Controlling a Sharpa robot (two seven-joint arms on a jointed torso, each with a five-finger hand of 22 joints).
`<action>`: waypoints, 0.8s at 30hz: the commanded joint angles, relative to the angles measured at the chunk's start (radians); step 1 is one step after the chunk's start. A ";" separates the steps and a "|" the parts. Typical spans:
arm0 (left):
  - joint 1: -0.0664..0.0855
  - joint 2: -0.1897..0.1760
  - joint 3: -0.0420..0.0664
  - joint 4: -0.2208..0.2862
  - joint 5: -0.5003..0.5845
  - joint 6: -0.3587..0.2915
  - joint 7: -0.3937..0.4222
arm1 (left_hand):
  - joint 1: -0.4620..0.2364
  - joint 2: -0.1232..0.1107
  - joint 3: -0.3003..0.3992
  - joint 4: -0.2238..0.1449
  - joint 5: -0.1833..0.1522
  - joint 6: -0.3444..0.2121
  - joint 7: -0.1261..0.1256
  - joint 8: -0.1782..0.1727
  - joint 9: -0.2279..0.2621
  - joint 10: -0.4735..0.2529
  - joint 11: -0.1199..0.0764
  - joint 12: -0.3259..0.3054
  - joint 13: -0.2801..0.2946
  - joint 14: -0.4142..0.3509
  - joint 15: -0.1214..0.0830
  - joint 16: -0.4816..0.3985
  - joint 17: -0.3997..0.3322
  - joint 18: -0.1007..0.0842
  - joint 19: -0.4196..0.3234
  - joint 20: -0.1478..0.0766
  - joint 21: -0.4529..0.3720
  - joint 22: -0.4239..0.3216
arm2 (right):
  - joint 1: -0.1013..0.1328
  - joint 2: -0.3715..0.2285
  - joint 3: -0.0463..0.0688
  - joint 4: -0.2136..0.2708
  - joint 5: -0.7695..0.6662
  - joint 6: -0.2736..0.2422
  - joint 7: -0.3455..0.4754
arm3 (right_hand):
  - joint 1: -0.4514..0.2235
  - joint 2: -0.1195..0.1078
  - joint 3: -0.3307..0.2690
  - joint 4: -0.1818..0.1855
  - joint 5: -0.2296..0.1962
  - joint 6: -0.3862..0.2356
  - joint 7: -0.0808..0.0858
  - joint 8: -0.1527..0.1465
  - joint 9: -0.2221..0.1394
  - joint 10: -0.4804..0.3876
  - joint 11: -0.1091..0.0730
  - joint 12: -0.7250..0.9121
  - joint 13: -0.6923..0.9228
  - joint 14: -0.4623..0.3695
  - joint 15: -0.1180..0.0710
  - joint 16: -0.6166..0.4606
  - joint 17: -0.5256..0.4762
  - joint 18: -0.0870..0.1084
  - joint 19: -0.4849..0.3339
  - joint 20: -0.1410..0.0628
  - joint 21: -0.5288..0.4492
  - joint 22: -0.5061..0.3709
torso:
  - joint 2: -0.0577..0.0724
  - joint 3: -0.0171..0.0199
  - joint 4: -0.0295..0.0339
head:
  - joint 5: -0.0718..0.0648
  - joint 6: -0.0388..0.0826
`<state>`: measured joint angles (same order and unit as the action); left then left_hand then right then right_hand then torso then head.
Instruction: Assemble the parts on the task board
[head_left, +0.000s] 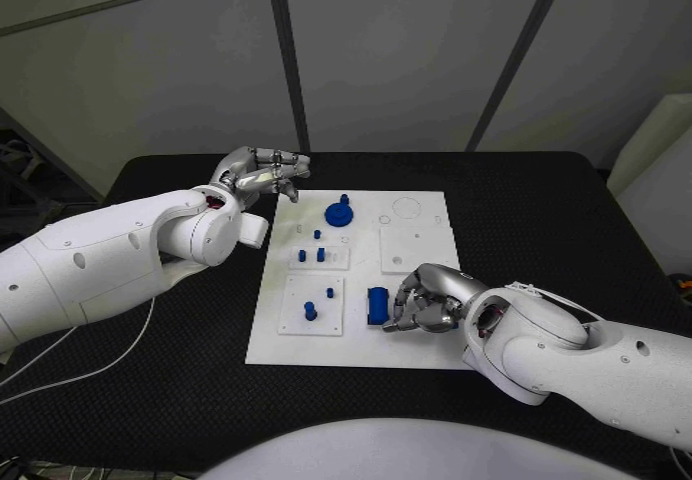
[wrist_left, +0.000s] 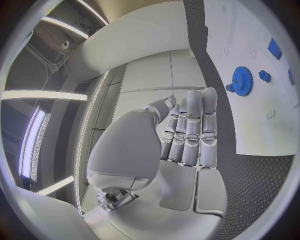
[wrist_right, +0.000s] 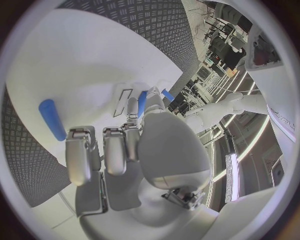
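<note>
The white task board (head_left: 418, 345) lies in the middle of the table. A blue gear (head_left: 339, 213) (wrist_left: 242, 81) stands near its far edge, and small blue pegs (head_left: 310, 255) stand in the plates below it. A blue cylinder (head_left: 378, 305) (wrist_right: 51, 119) lies on the board just left of my right hand (head_left: 428, 300). In the right wrist view a small blue part (wrist_right: 142, 100) shows on the board beyond that hand's thumb and a finger (wrist_right: 132, 111); its other fingers are curled. My left hand (head_left: 263, 172) (wrist_left: 187, 135) hovers off the board's far left corner, its fingers drawn together on nothing.
The black table (head_left: 548, 220) has free room to the right of the board. A thin white cable (head_left: 130, 340) runs over the table at the near left. Square white inset plates (head_left: 408, 248) with holes lie on the board's left and right halves.
</note>
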<state>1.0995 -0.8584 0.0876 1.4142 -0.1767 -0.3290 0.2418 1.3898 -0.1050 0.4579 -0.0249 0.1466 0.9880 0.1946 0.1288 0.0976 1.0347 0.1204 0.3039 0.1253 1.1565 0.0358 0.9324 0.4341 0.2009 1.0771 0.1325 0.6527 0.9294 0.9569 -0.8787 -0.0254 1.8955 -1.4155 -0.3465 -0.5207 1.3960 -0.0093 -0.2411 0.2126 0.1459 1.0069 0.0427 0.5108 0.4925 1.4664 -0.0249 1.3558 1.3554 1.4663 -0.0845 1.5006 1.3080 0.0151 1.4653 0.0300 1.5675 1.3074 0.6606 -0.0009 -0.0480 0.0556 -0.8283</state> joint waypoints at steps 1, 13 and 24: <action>0.001 0.000 0.001 0.000 -0.004 0.003 0.000 | -0.002 0.011 -0.005 0.000 -0.001 -0.008 0.001 0.005 -0.001 -0.004 0.000 0.004 -0.001 -0.005 0.000 0.001 -0.001 -0.018 -0.004 0.000 -0.003 -0.002 | 0.001 -0.029 0.000 0.028 0.041 -0.056 0.087 | -0.019 -0.012 -0.006 0.006 -0.003 -0.008 0.005 -0.013 0.000 0.011 0.000 -0.006 0.061 0.082 -0.001 0.002 0.155 -0.015 0.105 -0.002 0.003 0.263 | 0.000 0.0003 -0.0017 | -0.003 0.004; -0.002 0.002 0.000 -0.005 -0.004 0.003 0.000 | -0.002 0.011 -0.005 0.000 -0.001 -0.008 0.001 0.005 -0.001 -0.004 0.000 0.004 -0.001 -0.005 0.000 0.001 -0.001 -0.018 -0.004 0.000 -0.003 -0.002 | 0.002 -0.202 0.000 0.105 0.182 -0.126 0.234 | 0.009 0.029 -0.007 0.013 0.077 -0.063 0.049 -0.153 -0.061 -0.007 0.037 -0.039 0.045 0.077 0.029 -0.015 0.131 -0.013 0.100 0.026 -0.002 0.258 | 0.000 -0.0001 -0.0030 | -0.030 0.014; -0.003 0.000 0.000 0.002 -0.004 0.001 0.000 | -0.002 0.011 -0.005 0.000 -0.001 -0.008 0.001 0.005 -0.001 -0.004 0.000 0.004 -0.001 -0.005 0.000 0.001 -0.001 -0.018 -0.004 0.000 -0.003 -0.002 | 0.002 -0.307 0.000 0.100 -0.018 -0.096 0.136 | 0.032 0.043 -0.023 0.018 0.117 0.007 0.049 -0.249 -0.124 0.004 0.037 -0.032 0.051 0.078 0.030 -0.012 0.137 -0.015 0.105 0.029 0.003 0.263 | 0.002 0.0012 -0.0015 | -0.076 0.015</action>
<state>1.0959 -0.8583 0.0874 1.4122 -0.1768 -0.3293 0.2411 1.3898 -0.1050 0.4579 -0.0249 0.1466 0.9880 0.1946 0.1288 0.0978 1.0348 0.1204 0.3039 0.1253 1.1564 0.0357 0.9325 0.4343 0.2007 1.0771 0.1325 0.6527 0.9295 0.9577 -1.1835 -0.0251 1.9919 -1.3369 -0.4495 -0.3432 1.4342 0.0405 -0.2591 0.2306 0.2646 1.0092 0.0914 0.2655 0.3703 1.4577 0.0128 1.3203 1.5045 1.4649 -0.0570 1.4891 1.3078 0.0151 1.4689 0.0521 1.5675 1.3074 0.6618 -0.0010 -0.0498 -0.0144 -0.8129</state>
